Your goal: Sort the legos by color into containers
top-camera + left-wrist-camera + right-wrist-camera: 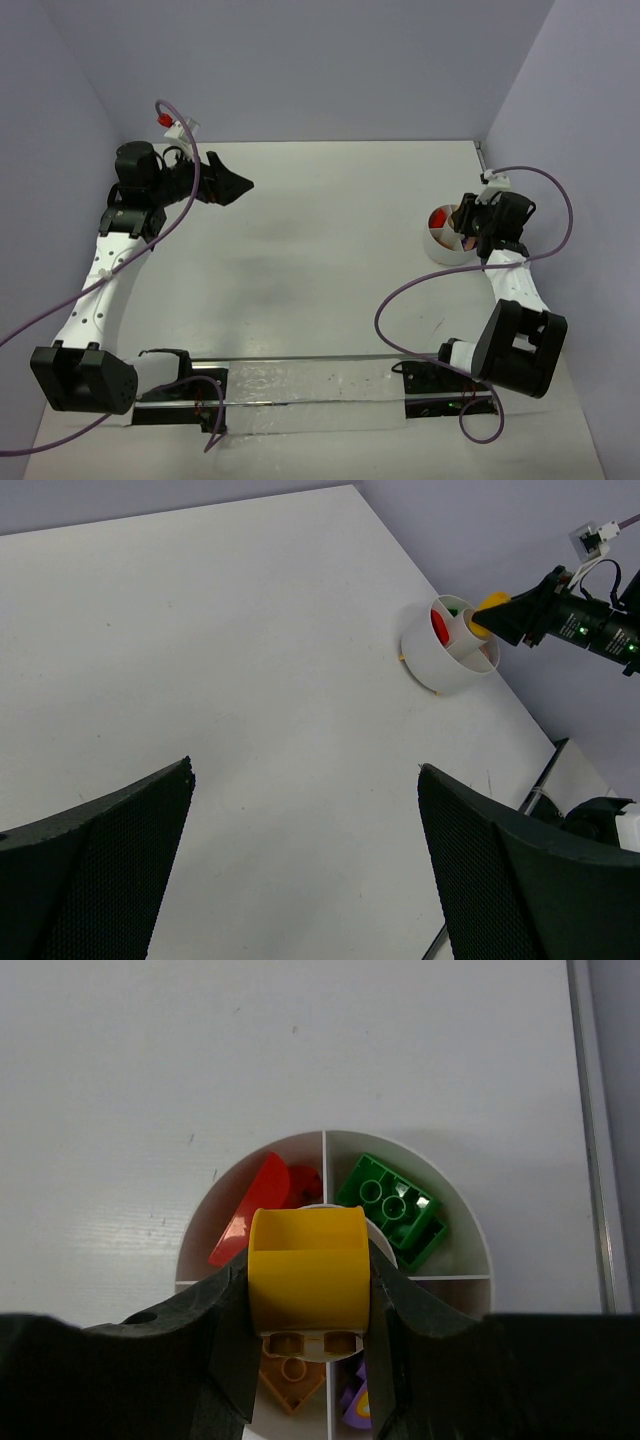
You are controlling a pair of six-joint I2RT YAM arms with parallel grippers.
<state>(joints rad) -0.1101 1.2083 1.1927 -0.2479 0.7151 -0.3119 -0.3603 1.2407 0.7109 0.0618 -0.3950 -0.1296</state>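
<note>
Squarely inside the right claw point(310, 1305) sits the yellow brick point(306, 1265), clamped tight, just above the hub of the white cup point(470, 1235). Beyond the claw, red bricks point(250, 1222) fill the left wedge and a green brick point(392, 1208) the right; orange-brown point(292, 1372) and purple point(358, 1400) bricks lie underneath. Left claw point(305, 780) gapes wide, well apart from the cup.

Both arms share one build: white tapered links between boxy black joints. The left arm point(100, 280) has rows of small dark holes along its white link. A purple cable point(196, 170) runs along it and ends in a white plug with a red knob point(163, 118). The right arm point(515, 290) has a purple cable of its own point(377, 320). The left hand point(305, 770) has broad black fingers point(100, 870) with a fine mesh texture. The right hand point(308, 1300) is smooth matte black. Small green lights point(582, 630) glow on the right wrist.
</note>
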